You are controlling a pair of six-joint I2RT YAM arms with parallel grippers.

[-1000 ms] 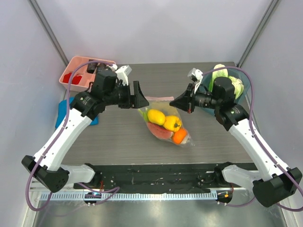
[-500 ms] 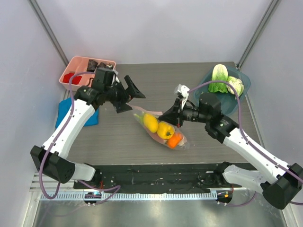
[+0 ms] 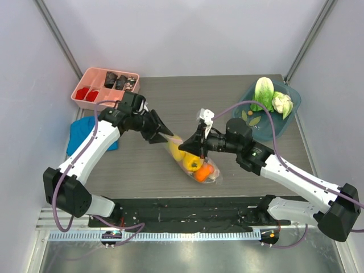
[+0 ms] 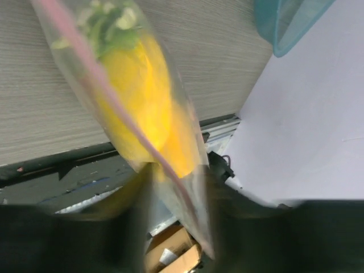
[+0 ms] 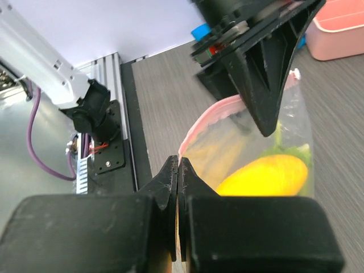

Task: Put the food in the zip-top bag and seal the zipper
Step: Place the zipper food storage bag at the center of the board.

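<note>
My right tool was clamped shut on the zipper. The pink strip rose straight out from between its fingertips, and it had not let go over the last second.

My left tool had changed most. Half a second earlier it stood wide open and lifted clear. Now it was back at the mouth of the bag, and its jaws looked narrower. In the left wrist view the strip ran down between the blurred fingers, but I could not tell whether they had closed on it.

A second earlier the two tools were spread apart with the bag's mouth stretched between them, further back on the counter. Now they were close together and the bag had been drawn nearer the front edge. Its mouth pointed toward my left arm and its bottom toward the front. I could not tell how much of it rested on the counter.

The yellow fruit, the orange and some leafy green by the mouth were still inside.

My right arm had reached well to the left. That uncovered the teal bin and the cabbage in it, which the arm had partly hidden before.
</note>
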